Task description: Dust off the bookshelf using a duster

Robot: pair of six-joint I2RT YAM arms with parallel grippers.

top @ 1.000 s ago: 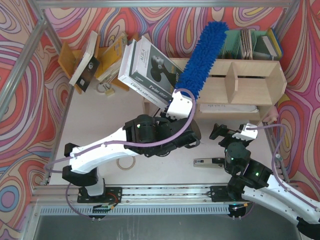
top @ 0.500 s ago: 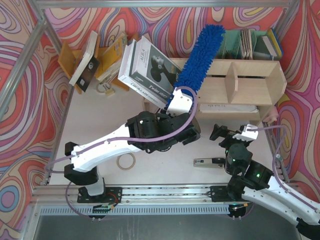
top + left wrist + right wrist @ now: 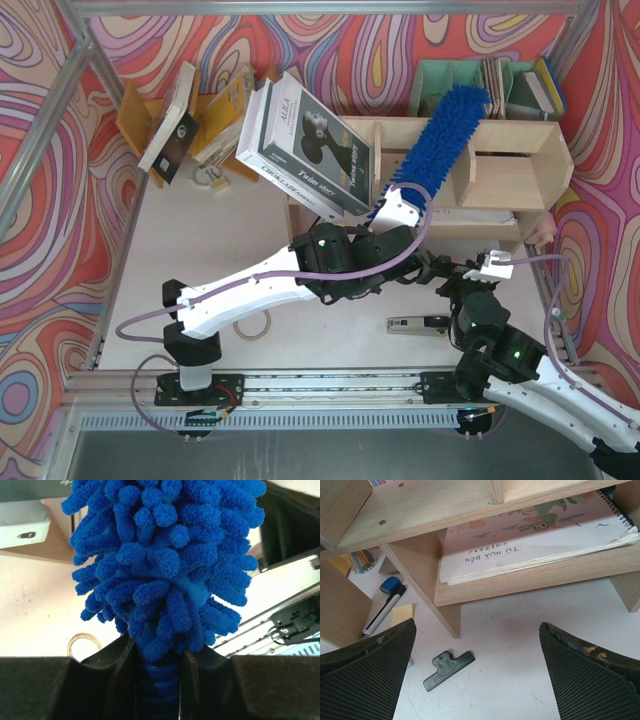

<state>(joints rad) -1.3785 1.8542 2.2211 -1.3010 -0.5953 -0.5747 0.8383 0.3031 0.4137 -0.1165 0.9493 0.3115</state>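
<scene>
Where the shaggy duster (image 3: pixel 446 140) slants, the pale plywood bookshelf (image 3: pixel 520 170) lies beneath.

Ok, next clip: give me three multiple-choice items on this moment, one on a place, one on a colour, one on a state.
1. Where does the duster's fluffy head lie?
A. against the tape roll
B. over the top of the bookshelf
C. under the bookshelf's lower level

2. What colour is the binder clip lying on the table near the bookshelf's leg?
A. yellow
B. white
C. dark, near black

3. How is the right gripper?
A. open, holding nothing
B. shut on the duster
C. shut on the binder clip

Answers:
1 B: the top view shows the blue head slanting across the shelf's top board.
2 C: the right wrist view shows it dark against the pale table.
3 A: its fingers stand wide apart with only table between them.
</scene>
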